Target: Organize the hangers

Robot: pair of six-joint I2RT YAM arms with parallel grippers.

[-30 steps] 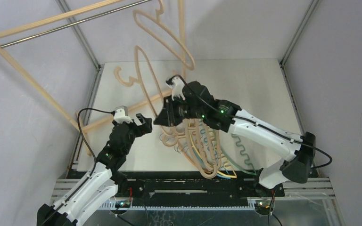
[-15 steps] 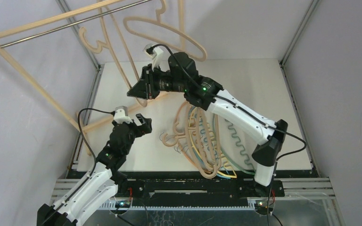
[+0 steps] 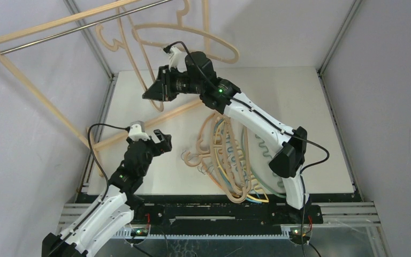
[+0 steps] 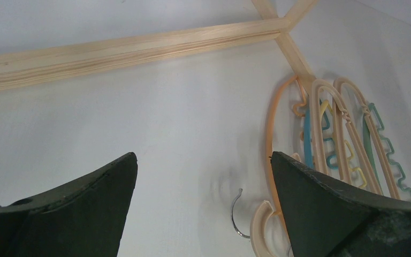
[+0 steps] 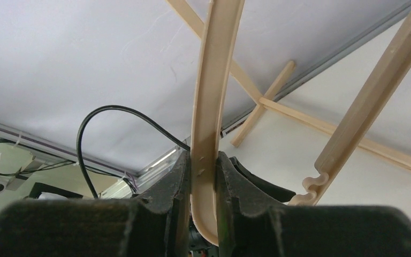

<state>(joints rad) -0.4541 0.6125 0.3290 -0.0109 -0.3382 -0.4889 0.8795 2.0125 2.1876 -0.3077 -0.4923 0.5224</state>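
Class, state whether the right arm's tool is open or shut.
Shut: the right tool clamps the curved light-wood hanger, jaws pressing both sides of its bar.

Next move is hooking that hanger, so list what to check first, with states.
1. Right gripper clamped on the light-wood hanger: ok.
2. That hanger's hook over the metal rail: cannot tell.
3. Left gripper open, empty: ok.
4. Left gripper apart from the held hanger: ok.
5. Table pile all hung: not ok, several hangers lie there.
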